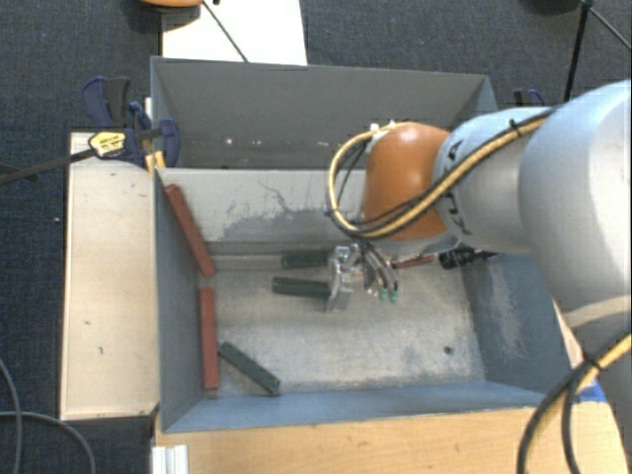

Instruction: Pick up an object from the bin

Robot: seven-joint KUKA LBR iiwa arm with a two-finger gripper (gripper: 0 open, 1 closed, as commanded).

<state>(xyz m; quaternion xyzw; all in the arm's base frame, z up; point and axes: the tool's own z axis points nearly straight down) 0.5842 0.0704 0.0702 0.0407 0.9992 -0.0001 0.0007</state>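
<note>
Green bar [299,286] — lower of two amid the bin [296,117] — ends at my pincer [341,292], whose state I cannot tell. I'd straddle its width, descend squarely, then close.

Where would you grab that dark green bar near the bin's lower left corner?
Grip the dark green bar at its middle, from straight above, across its narrow width: it lies flat, bare floor along both long sides, its left end near the reddish bar.
</note>
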